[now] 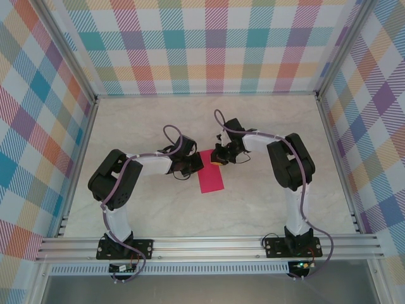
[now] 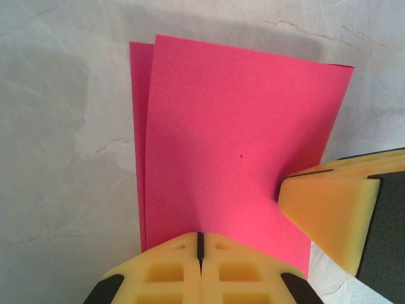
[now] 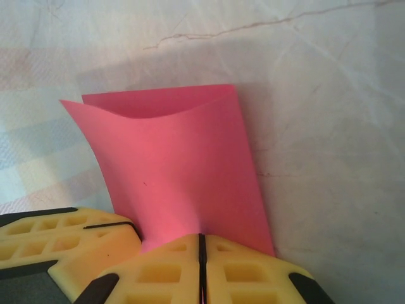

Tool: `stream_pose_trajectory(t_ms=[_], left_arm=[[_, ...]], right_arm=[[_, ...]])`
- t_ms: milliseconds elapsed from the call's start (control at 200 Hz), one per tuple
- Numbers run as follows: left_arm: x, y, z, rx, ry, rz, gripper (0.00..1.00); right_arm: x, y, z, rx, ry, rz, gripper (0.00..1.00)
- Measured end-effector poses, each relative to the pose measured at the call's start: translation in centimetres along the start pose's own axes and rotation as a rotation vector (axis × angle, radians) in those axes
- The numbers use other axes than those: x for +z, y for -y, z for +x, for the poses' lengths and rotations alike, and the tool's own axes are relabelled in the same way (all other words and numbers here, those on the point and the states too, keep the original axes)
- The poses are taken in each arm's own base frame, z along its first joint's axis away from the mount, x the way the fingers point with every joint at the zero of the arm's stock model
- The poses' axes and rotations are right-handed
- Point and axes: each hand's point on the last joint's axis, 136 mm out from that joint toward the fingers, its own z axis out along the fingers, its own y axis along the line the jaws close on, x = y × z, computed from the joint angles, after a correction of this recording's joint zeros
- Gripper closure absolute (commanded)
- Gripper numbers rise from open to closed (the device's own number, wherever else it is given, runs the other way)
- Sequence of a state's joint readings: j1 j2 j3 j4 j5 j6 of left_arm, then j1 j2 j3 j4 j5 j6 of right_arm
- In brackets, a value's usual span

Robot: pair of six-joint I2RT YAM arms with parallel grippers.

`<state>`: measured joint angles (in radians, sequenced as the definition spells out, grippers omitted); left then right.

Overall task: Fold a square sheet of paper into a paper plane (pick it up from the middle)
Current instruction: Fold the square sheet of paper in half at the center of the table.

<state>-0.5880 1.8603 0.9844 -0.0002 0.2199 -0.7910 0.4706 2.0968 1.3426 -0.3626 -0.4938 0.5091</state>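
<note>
Left gripper (image 2: pixel 199 247), right gripper (image 3: pixel 201 246) on paper (image 2: pixel 234 139)

The counter (image 1: pixel 253 209) is a pale, marble-patterned surface with faint grey veins and hairline cracks. Near its middle lies the square sheet of paper (image 1: pixel 211 177), bright pink-red, folded over into a narrow two-layer rectangle; the layers' edges sit slightly offset, and the upper layer bows up at one end

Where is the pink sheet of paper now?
In the top view the folded pink sheet of paper is near the middle of the table, between the left gripper and the right gripper, both shut on its far end.
</note>
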Motion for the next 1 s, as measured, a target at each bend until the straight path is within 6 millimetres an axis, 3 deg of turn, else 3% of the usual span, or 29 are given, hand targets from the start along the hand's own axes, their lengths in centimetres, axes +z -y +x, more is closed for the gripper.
stream_pose_trajectory(t_ms=[200, 400, 500, 630, 1000], left_arm=[[0.0, 0.0, 0.0, 0.003, -0.001, 0.000, 0.96], [0.0, 0.0, 0.0, 0.003, -0.003, 0.001, 0.96], [0.0, 0.0, 0.1, 0.003, -0.004, 0.000, 0.96], [0.0, 0.0, 0.1, 0.006, -0.004, -0.001, 0.96], [0.0, 0.0, 0.1, 0.010, -0.004, -0.001, 0.96]], right_arm=[[-0.5, -0.4, -0.6, 0.020, 0.002, -0.026, 0.90], [-1.6, -2.3, -3.5, -0.018, 0.068, -0.046, 0.90], [-1.2, -2.2, -4.6, -0.024, 0.089, -0.033, 0.90], [0.3, -0.2, -4.6, 0.011, 0.070, 0.003, 0.90], [-0.8, -1.1, -4.5, 0.014, 0.080, -0.012, 0.89]])
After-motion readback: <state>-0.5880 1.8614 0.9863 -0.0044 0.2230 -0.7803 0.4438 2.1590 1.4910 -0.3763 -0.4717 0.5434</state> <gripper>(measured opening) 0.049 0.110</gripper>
